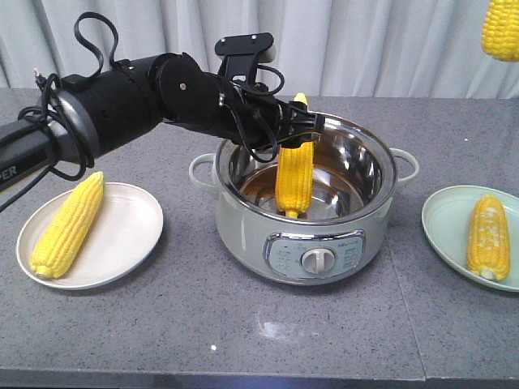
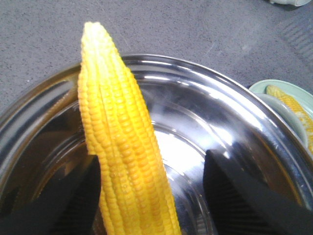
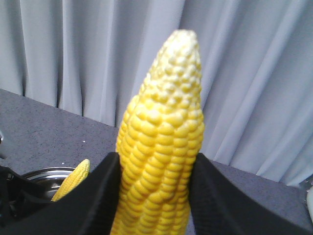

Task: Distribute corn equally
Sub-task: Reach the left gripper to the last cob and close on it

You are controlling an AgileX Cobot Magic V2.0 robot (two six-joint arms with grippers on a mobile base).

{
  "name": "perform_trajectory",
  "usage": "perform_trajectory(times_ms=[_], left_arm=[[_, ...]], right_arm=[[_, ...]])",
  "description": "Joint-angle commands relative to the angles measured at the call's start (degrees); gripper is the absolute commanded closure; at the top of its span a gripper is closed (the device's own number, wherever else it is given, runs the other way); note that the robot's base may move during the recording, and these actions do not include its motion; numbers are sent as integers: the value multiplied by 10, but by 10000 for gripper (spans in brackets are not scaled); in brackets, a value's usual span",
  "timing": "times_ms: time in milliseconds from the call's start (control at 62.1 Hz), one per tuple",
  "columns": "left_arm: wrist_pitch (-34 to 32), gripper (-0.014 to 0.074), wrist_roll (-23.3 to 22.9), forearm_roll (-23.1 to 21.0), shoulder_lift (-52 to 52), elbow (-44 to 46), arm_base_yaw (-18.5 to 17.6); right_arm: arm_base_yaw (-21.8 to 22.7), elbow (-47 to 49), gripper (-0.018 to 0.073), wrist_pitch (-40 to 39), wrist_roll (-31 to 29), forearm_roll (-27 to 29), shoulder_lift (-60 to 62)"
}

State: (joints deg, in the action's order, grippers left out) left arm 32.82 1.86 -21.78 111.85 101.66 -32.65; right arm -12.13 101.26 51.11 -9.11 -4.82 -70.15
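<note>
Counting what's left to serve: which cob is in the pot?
The upright cob at the open left pincer. Another lies on the white plate, a third on the green plate; the right pincer holds the fourth aloft.

You're looking at the L arm [image 1: 122, 105]: all black, fat glossy cylinder links, small screws on the joint cap. Loose black cables [image 1: 89, 36] loop at 10 o'clock, with more bundled by the wrist. There's a flat black bracket [image 1: 243, 44] at 12 and white lettering [image 1: 6, 174] at 9. R fingers [image 3: 95, 196] are matte black and ribbed. L fingers [image 2: 244, 205] are black w/ ribbed inner faces.
</note>
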Motion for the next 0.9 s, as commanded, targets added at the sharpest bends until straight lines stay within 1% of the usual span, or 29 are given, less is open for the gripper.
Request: perform_trajectory(times_ms=[0,387,661,789,886], left_arm=[[-38,146,-9,-2,-33,21,-1],[-38,138,-9,-2,-31,21,-1],[-22,66,-9,-4,-9,21,-1],[-38,58,-9,-7,-2,21,-1],[-31,58,-9,-7,8,21,-2]], right_arm=[[2,16,565,-45,0,-9,10],[2,16,565,-45,0,-9,10],[2,16,564,-45,0,-11,10],[2,16,564,-45,0,-20,10],[2,16,564,-45,0,-25,10]])
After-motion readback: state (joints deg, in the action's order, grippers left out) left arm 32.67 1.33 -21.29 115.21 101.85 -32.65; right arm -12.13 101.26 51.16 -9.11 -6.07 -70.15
